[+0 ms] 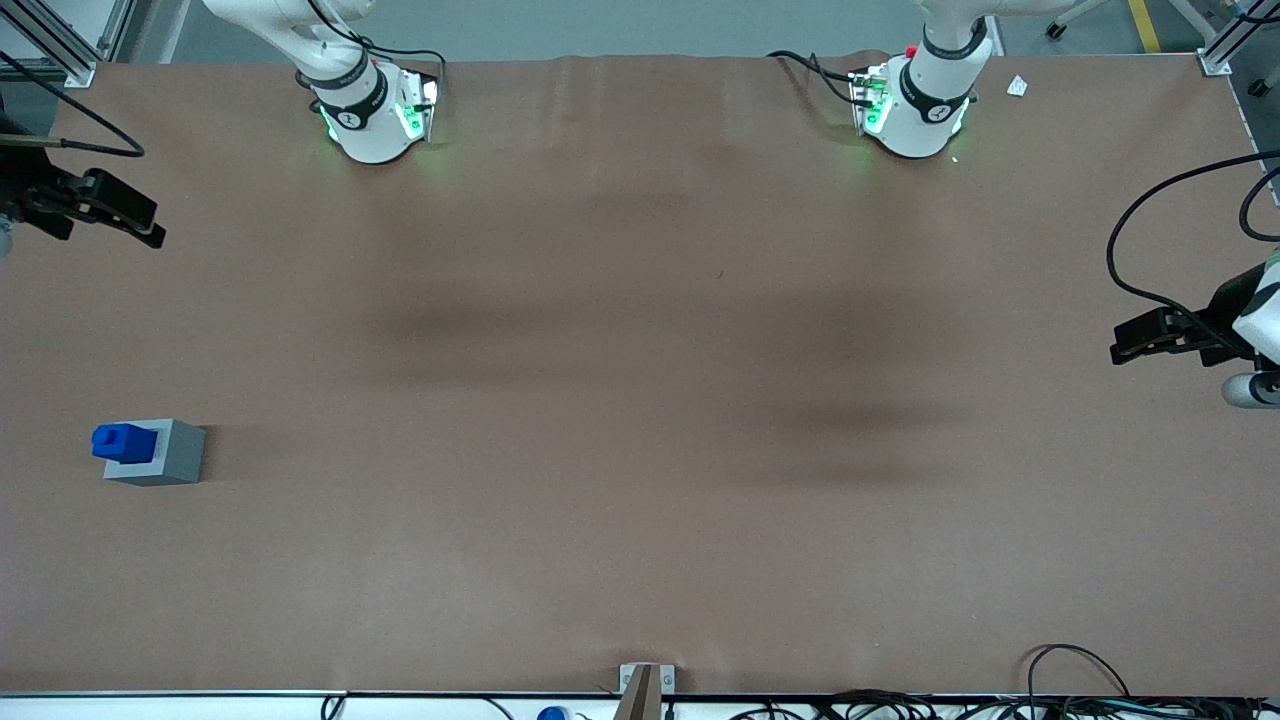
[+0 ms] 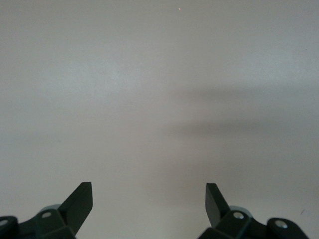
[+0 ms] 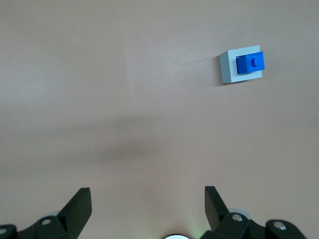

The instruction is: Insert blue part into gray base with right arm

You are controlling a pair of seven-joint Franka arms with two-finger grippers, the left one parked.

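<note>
My gripper (image 3: 148,199) hung high above the bench (image 1: 640,400) at the working arm's end, fingers spread wide apart and holding nothing. The blue part (image 1: 123,442) sat in the top of the gray base (image 1: 160,455), stud face up, and appeared seated in the recess rather than lying loose beside it; in the wrist view the blue part (image 3: 250,63) sat off-centre on the gray base (image 3: 238,67), overhanging one edge slightly, so I judged full seating could not be confirmed. The assembly stood on the brown bench surface, nearer to the front camera than my gripper (image 1: 125,215) and well apart from it. I judged the insertion essentially complete: wide-open fingers and a raised, withdrawn pose suit a release and clearance position, which keeps the fingers from disturbing the assembly. The remaining risk, in my estimate, was a part tilted or only partly pressed home.
</note>
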